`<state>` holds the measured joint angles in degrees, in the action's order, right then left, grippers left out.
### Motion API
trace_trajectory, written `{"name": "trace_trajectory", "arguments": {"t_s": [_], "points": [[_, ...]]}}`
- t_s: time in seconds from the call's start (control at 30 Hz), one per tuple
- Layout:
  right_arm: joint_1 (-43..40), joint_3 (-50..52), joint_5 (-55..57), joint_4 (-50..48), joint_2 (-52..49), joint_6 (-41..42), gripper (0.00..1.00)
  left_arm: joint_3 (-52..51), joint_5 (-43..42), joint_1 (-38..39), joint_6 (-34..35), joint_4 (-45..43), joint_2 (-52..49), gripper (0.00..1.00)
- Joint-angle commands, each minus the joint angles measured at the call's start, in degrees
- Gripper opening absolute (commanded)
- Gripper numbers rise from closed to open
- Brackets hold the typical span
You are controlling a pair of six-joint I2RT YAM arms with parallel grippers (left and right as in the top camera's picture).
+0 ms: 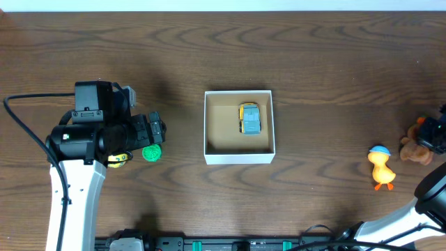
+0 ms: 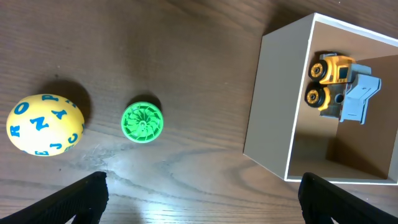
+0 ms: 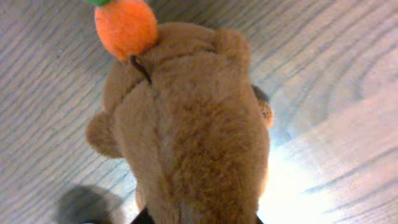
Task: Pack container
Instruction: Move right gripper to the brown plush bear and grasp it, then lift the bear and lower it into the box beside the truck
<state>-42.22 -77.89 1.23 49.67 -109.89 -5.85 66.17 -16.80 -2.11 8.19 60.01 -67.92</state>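
At the centre of the table [image 1: 334, 63], the container [image 1: 239, 157] holds a toy truck [image 1: 249, 118], open side up to receive more. Right gripper [image 1: 433, 134] is closed on the plush bear [image 3: 186, 137], apparently for lifting; left gripper [image 1: 157, 130] hangs spread wide above a green disc [image 1: 151, 153].

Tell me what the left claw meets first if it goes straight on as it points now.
Probably bare table, in the gap between the green disc and the container's white wall. The open left claw straddles that gap; depth is unclear, so it might brush the disc.
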Motion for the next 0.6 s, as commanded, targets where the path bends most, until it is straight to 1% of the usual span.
{"name": "trace_trajectory", "arguments": {"t_s": [0.0,0.13,0.3,0.43,0.5,0.57], "points": [[0.3,-0.1,-0.3,0.0,1.9,3.0,0.01,1.1,-0.5,-0.1,0.5,0.2,0.2,0.98],[2.2,-0.1,-3.8,-0.4,4.1,3.3,0.01,1.1,-0.5,-0.1,0.5,0.2,0.2,0.98],[8.9,-0.1,-8.2,-1.9,10.4,3.7,0.01,1.1,-0.5,-0.1,0.5,0.2,0.2,0.98],[18.2,-0.1,-11.0,-2.7,16.4,3.7,0.01,1.1,-0.5,-0.1,0.5,0.2,0.2,0.98],[24.2,-0.1,-10.9,-2.7,19.2,3.6,0.01,1.1,-0.5,-0.1,0.5,0.2,0.2,0.98],[31.9,-0.1,-10.7,-3.1,21.8,2.6,0.01,1.1,-0.5,-0.1,0.5,0.2,0.2,0.98]]}}
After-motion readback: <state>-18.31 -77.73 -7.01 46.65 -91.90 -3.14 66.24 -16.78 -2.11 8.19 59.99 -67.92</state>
